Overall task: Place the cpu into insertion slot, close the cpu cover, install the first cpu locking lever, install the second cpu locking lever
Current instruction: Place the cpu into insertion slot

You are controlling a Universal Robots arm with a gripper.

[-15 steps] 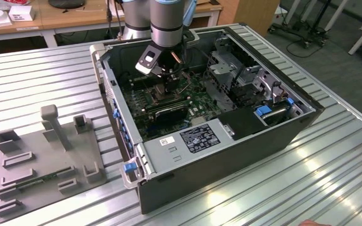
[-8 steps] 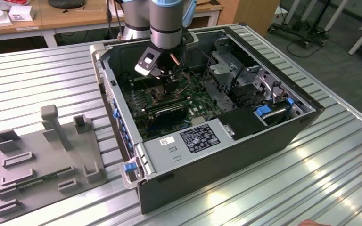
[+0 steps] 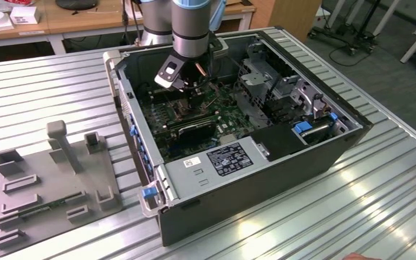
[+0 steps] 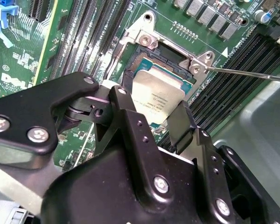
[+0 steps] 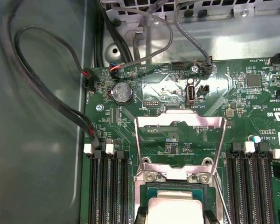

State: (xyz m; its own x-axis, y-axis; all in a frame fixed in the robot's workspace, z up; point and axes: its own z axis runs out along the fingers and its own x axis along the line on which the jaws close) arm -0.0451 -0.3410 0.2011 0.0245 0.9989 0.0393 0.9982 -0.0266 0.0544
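The cpu (image 4: 159, 93), a small square chip with a silvery top, sits between my gripper's (image 4: 151, 105) black fingers (image 4: 126, 112), which are shut on its two opposite sides. It hangs right over the insertion slot (image 4: 161, 58), whose dark, pin-filled centre shows past the chip's far edge. In the first wrist view the cpu (image 5: 175, 205) lies within the slot's frame (image 5: 175, 185), and the cpu cover (image 5: 177, 122) is swung open behind it. One thin locking lever (image 4: 245, 73) sticks out sideways, unlatched. In the exterior view my gripper (image 3: 184, 89) reaches down into the open computer case.
Long black memory slots (image 5: 107, 186) flank the socket on both sides. Black cables (image 5: 42, 93) loop along the case wall beside the green motherboard (image 3: 193, 116). A grey fixture plate (image 3: 49, 184) lies on the slatted table at the exterior view's left.
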